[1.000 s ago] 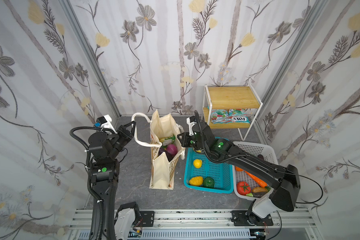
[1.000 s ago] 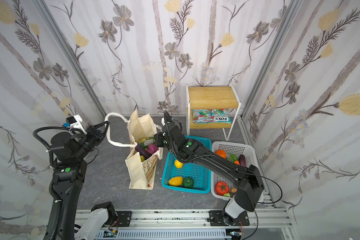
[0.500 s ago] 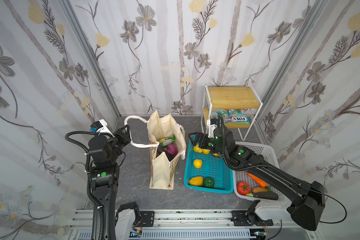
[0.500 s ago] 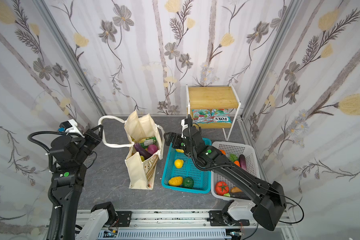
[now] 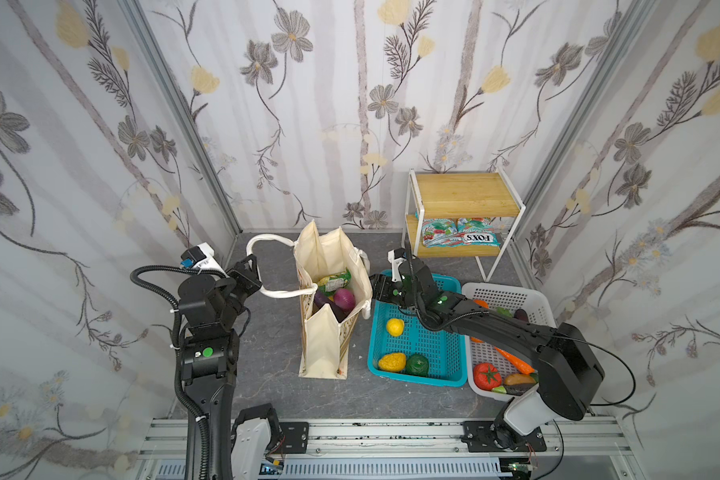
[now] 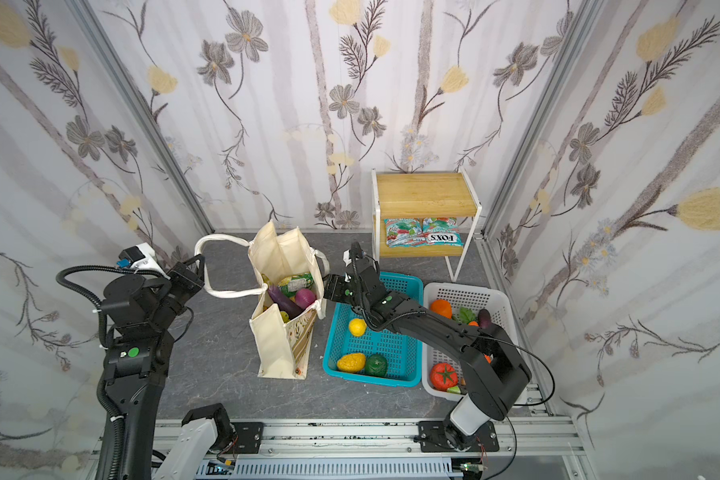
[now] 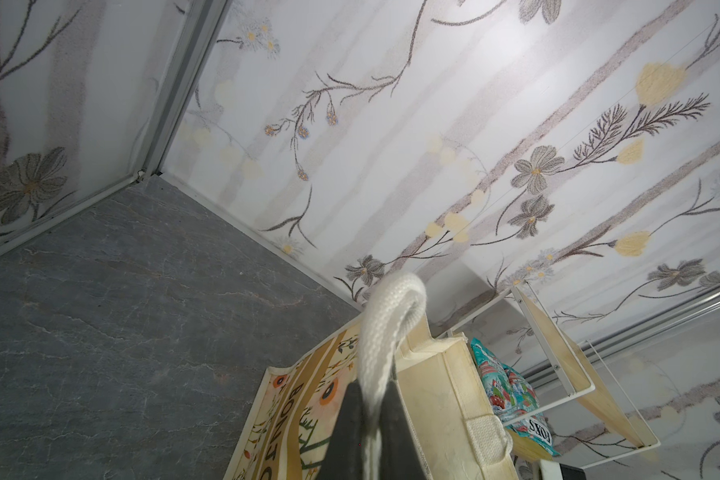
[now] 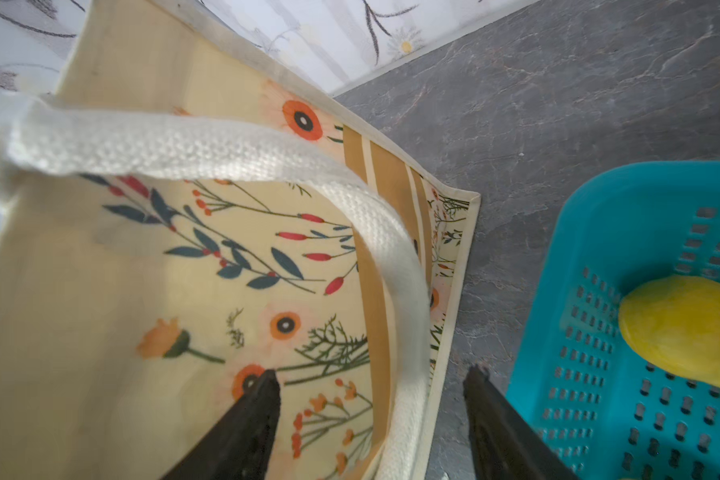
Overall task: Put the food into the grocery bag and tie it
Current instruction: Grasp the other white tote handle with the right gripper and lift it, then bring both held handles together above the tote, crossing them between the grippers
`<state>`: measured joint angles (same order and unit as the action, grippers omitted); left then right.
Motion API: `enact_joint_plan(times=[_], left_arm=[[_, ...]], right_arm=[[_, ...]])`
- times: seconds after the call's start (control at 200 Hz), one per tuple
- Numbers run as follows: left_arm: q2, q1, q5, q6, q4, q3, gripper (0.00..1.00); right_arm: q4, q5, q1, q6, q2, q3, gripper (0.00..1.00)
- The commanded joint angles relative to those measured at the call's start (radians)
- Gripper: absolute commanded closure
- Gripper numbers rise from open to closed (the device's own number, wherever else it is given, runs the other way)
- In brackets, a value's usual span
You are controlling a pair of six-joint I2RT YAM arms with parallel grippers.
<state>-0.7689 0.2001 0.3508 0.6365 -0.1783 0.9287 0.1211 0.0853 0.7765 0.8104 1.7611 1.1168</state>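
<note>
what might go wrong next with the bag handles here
1. The left gripper is shut on one handle, drawn out sideways; more pull may tip the bag and spill the food.
2. The right gripper is open astride the other handle, close to the bag's side; closing may pinch canvas too or miss the rope.

Bright, even light, soft shadows; top views sharp, edges bowed; wrist close-ups blurred.

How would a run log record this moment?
left hand: shut on rope handle; right hand: open astride other handle; grocery bag: upright, food inside
</note>
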Motion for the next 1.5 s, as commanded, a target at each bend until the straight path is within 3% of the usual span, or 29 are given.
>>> enact_joint_plan(times=[0.0,0.095,0.34,0.505,0.59,0.645,0.68,0.794,0.924,1.039,1.254,1.494], left_arm=[[0.000,0.002,0.011,0.012,0.015,0.001,1.00],[-0.003,0.001,0.011,0.015,0.014,0.004,1.00],[-0.003,0.002,0.005,0.020,0.013,0.005,1.00],[0.002,0.001,0.003,0.022,0.013,-0.002,1.00],[0.005,0.001,0.001,0.022,0.011,-0.004,1.00],[0.005,0.001,0.002,0.022,0.010,-0.004,1.00],[0.007,0.002,-0.001,0.022,0.008,-0.004,1.00],[0.007,0.002,-0.002,0.024,0.007,-0.001,1.00],[-0.007,0.003,0.068,0.069,0.009,0.024,1.00],[0.011,0.002,0.046,0.057,0.008,0.060,1.00],[-0.011,0.001,0.132,0.121,0.008,0.100,1.00],[-0.037,-0.060,0.196,0.162,0.011,0.145,1.00]], right_arm=[[0.120,0.022,0.000,0.019,0.039,0.014,0.33],[0.162,0.038,-0.003,0.023,0.073,0.012,0.41],[0.270,0.076,-0.004,0.060,0.148,-0.017,0.43],[0.373,0.101,-0.006,0.092,0.185,-0.039,0.52],[0.412,0.102,-0.007,0.098,0.179,-0.059,0.66],[0.416,0.095,-0.008,0.098,0.164,-0.069,0.92],[0.413,0.084,-0.008,0.096,0.147,-0.081,0.98],[0.370,0.018,-0.008,0.067,0.055,-0.127,1.00],[0.183,-0.108,-0.008,0.004,-0.082,-0.137,1.00],[0.051,-0.174,-0.010,-0.062,-0.191,-0.114,1.00],[-0.141,-0.223,-0.008,-0.105,-0.300,-0.027,1.00],[-0.215,-0.150,0.025,-0.164,-0.315,0.104,1.00]])
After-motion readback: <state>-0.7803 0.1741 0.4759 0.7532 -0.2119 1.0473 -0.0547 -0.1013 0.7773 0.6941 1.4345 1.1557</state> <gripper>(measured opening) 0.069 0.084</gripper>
